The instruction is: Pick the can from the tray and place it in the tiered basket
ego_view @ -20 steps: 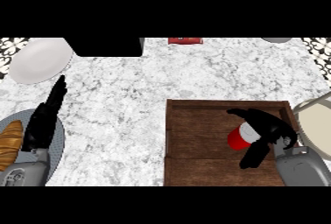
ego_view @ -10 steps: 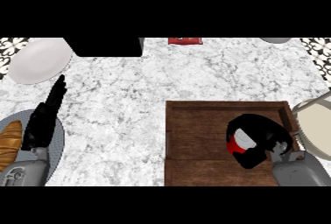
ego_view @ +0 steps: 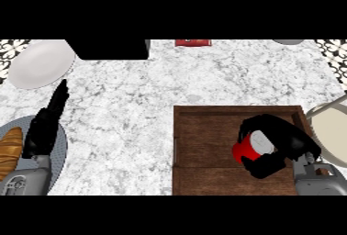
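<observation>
Can [ego_view: 252, 146] on the tray [ego_view: 203, 137], right hand [ego_view: 281, 142] curled round it.

The red can sits in the tray's right half, fingers and thumb wrapped about it, so the step in hand looks like the grasp, with the lift just begun. The left hand [ego_view: 46, 124] rests open at the left, fingers straight, beside a loaf [ego_view: 11, 151]. I cannot make out a tiered basket; next the can must rise clear of the tray's rim and travel to it.
</observation>
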Motion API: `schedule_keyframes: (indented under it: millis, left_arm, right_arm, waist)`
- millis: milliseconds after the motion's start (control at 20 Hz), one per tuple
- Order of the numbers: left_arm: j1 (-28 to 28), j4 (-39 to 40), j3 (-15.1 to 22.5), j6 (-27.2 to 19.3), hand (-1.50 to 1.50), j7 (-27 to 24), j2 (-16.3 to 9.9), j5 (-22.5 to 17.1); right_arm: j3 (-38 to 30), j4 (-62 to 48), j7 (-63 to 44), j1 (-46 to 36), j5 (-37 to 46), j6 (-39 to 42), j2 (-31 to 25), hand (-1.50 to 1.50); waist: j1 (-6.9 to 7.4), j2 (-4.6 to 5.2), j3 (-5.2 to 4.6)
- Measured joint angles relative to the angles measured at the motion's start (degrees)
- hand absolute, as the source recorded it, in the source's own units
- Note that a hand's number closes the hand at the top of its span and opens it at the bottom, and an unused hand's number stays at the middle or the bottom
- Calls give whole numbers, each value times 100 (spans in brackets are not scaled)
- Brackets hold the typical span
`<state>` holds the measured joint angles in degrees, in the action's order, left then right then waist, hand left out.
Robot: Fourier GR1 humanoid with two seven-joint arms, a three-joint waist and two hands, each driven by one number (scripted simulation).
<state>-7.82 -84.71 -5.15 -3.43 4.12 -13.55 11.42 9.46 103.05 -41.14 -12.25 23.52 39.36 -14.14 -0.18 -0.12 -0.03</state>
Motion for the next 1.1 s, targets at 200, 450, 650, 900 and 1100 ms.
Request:
schedule_keyframes:
  millis: [200, 450, 650, 900, 1100]
  left_arm:
    - [1, -55, -28, 27, 0, 105, -23, -21]
    - [82, -76, -62, 58, 0, 38, -68, -25]
    - [95, -62, -86, 86, 0, -3, -87, -37]
    - [66, -79, -131, 137, 0, 7, -118, -63]
    - [-25, -17, -94, 82, 0, 8, -47, -1]
  right_arm:
    - [580, 607, -347, 388, 1020, -1072, 542, 150]
    - [1023, 1562, -776, 571, 2158, -2234, 1009, 150]
    - [1240, 2309, -995, 507, 3074, -2779, 1058, 150]
    - [1075, 3019, -1315, 39, 3697, -2691, 981, 150]
    - [578, 3071, -1405, -597, 3766, -2147, 637, 150]
  waist:
    - [-37, -26, 1]
    - [-79, -47, -1]
    - [-80, -42, -3]
    - [-31, -21, -4]
    - [-26, -12, -4]
